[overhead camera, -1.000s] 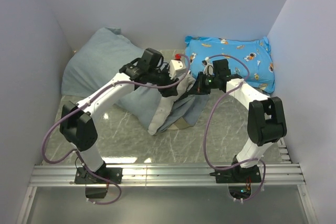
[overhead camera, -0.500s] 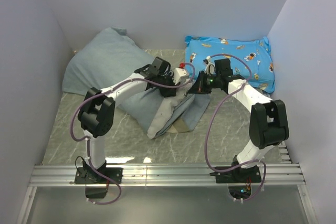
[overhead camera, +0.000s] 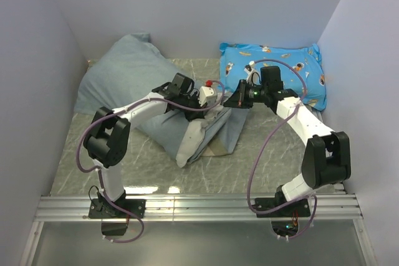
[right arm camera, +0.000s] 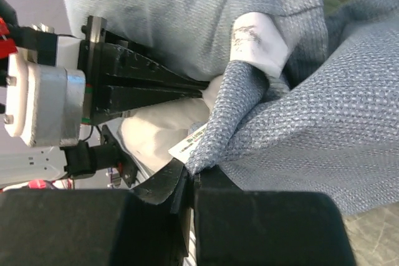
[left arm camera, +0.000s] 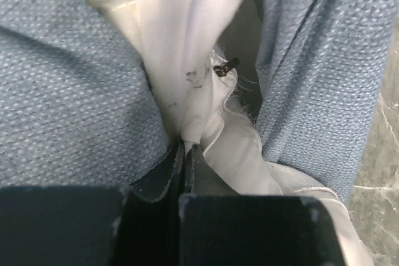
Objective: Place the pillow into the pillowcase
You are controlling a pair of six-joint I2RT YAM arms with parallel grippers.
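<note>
The grey-blue pillowcase (overhead camera: 121, 73) lies at the left rear with the white pillow (overhead camera: 190, 141) mostly inside it; one white end bulges out of the opening. My left gripper (overhead camera: 215, 105) is at that opening, shut on a pinch of the pillow's white fabric (left arm camera: 199, 79), with the pillowcase (left arm camera: 62, 91) on both sides of it. My right gripper (overhead camera: 229, 105) is just to its right, shut on the pillowcase's hem (right arm camera: 249, 104) beside a white label (right arm camera: 189, 143). The left gripper's black fingers (right arm camera: 156, 88) reach over the pillow (right arm camera: 159, 132) there.
A bright blue cartoon-print cushion (overhead camera: 274, 70) lies at the back right, close behind the right arm. Pale walls close in the marble table (overhead camera: 149, 166) on three sides. An aluminium rail (overhead camera: 199, 207) runs along the near edge by the arm bases.
My left gripper has come down to the pillowcase opening and shut on the pillow's white fabric, its elbow folding in. The right arm has risen a little, still holding the hem.
</note>
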